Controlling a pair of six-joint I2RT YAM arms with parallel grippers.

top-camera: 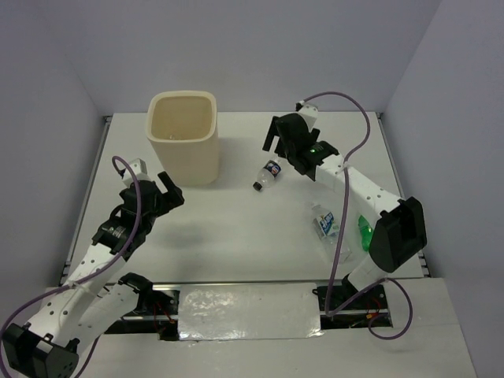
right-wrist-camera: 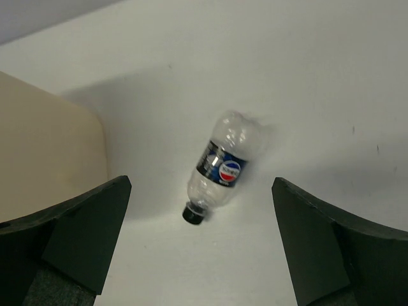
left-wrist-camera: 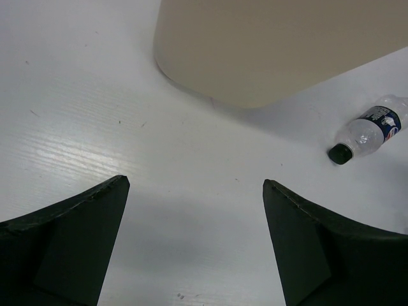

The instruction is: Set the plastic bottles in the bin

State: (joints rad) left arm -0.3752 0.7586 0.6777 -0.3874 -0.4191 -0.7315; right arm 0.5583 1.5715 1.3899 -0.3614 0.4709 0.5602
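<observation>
1. Bin point(top-camera: 185, 161) at far edge, something clear visible inside.
2. Left on desk point(top-camera: 236, 236): blue-label bottle point(top-camera: 268, 175) beside bin; clear bottle point(top-camera: 324, 220) and green bottle point(top-camera: 365, 233) near right edge.
3. Right claw point(top-camera: 273, 140) over blue-label bottle, left claw point(top-camera: 172, 191) near bin: both apart, empty.

You have even, diffuse overhead light on the white worktop point(top-camera: 236, 236); shadows are soft and pale. The left wrist view carries a streaky sheen at left. The bin point(right-wrist-camera: 44, 150) throws a faint grey shadow. The bottle point(right-wrist-camera: 223, 167) is blurred in the right wrist view; the dark fingers point(right-wrist-camera: 70, 242) near the lens read sharp.
</observation>
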